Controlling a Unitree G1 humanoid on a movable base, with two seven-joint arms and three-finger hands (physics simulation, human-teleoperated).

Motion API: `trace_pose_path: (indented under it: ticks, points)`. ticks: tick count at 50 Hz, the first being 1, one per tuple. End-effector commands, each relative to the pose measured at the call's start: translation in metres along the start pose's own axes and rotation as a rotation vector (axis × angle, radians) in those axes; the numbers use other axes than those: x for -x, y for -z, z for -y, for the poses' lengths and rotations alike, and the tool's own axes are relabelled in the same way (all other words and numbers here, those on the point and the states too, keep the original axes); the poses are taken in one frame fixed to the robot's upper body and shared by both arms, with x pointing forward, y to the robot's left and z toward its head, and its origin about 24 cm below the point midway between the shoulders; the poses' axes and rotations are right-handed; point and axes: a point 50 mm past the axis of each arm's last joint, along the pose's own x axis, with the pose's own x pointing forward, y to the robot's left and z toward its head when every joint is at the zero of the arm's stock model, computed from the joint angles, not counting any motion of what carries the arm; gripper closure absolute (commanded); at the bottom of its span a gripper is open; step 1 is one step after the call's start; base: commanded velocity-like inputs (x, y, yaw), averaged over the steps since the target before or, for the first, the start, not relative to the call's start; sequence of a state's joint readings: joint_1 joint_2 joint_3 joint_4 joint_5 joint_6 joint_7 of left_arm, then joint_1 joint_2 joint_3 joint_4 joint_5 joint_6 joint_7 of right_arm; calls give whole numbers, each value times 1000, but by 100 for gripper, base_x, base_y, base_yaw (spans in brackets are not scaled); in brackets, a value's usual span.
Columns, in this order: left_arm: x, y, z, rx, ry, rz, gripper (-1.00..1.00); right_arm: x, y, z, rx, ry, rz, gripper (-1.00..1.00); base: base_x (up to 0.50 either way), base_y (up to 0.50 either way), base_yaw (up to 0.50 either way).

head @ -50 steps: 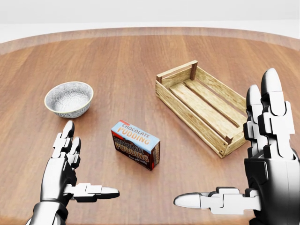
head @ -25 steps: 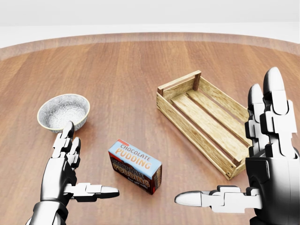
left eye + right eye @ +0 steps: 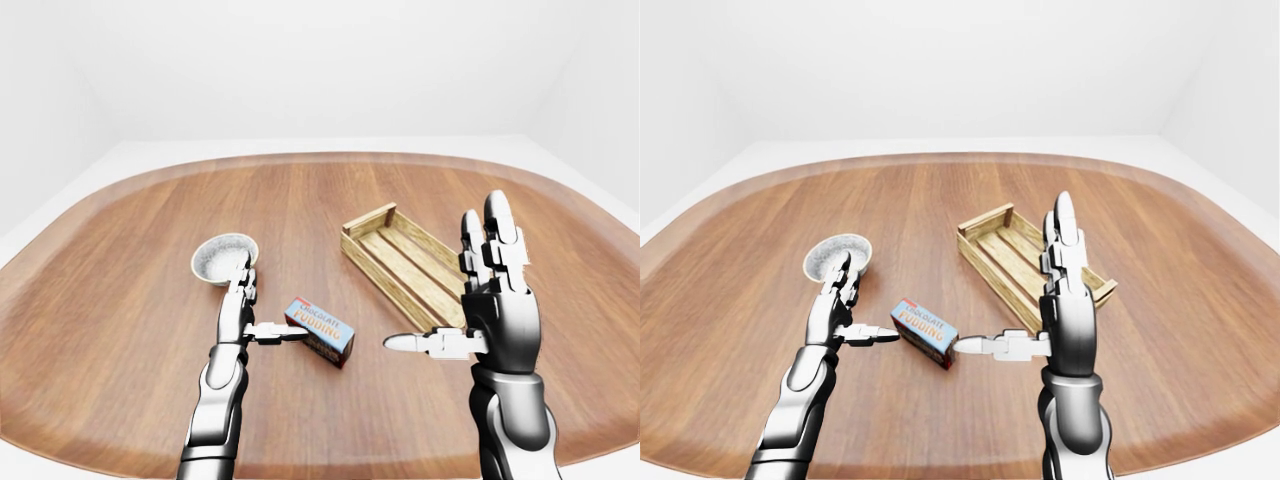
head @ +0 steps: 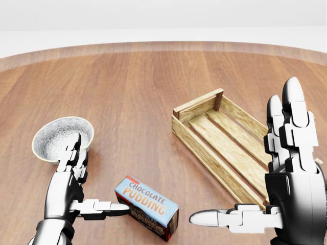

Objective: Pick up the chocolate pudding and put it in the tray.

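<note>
The chocolate pudding box (image 4: 147,208), blue-topped with brown sides, lies flat on the wooden table near the bottom of the head view. My left hand (image 4: 100,172) is open just left of it, fingers pointing up and the thumb tip reaching the box's left end. My right hand (image 4: 244,153) is open too, at the right of the view; its fingers (image 4: 292,117) are upright and its thumb points left toward the box with a gap between. The empty wooden slatted tray (image 4: 225,148) lies diagonally to the right of and above the box, partly behind my right hand.
A speckled grey bowl (image 4: 56,135) stands at the left, just above my left hand. The round table's rim (image 3: 320,158) curves across the top of the eye views, with white floor and walls beyond.
The camera has moved: the bowl, box and tray have all slid down in the head view. Both hands keep their places in the picture, and the box now meets my left thumb.
</note>
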State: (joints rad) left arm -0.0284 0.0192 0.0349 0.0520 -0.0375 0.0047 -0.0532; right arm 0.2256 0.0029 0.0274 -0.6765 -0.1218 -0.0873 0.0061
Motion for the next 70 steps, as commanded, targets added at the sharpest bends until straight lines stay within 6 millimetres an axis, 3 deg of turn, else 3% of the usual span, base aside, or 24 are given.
trace_pose_path:
  ticks: [1,38,41,43,44,46,47,48,49,52,67,70]
  points:
    - [0,0,0,-3,2,1,-100,1,3,-1,-1,-8,-15,-100,23,0,0]
    - [0,-3,0,18,5,22,-100,-3,3,-2,-13,-22,-5,-100,4,0,0]
    - [0,-1,0,11,3,20,-100,-1,7,-2,-13,-21,-25,-100,0,0,0]
    - [-4,3,-2,-90,-62,6,-100,-3,4,-1,-11,-19,-5,-100,0,0,0]
    - [-4,3,-2,-92,-60,4,-100,2,22,-2,-7,-16,-93,-100,0,0,0]
    - [-4,3,-2,-92,-60,2,-100,-1,6,0,-3,-16,-18,-100,0,0,0]
    - [-4,3,-1,-92,-60,2,-100,-1,5,0,-1,-16,-17,-100,0,0,0]
    - [-4,3,-1,-93,-60,2,-100,3,22,-1,2,-16,-95,-100,0,0,0]
    - [-4,3,-1,-93,-59,2,-100,1,12,-1,2,-18,-49,-100,0,0,0]
    - [-4,4,-1,-96,-60,0,-100,1,10,-2,9,-28,-41,-100,0,0,0]
    - [-6,5,-2,-93,-65,-6,-100,25,59,-27,65,-131,-283,-100,0,0,0]
    - [-6,4,-2,-93,-67,-8,-100,34,78,-30,82,-137,-370,-100,0,0,0]
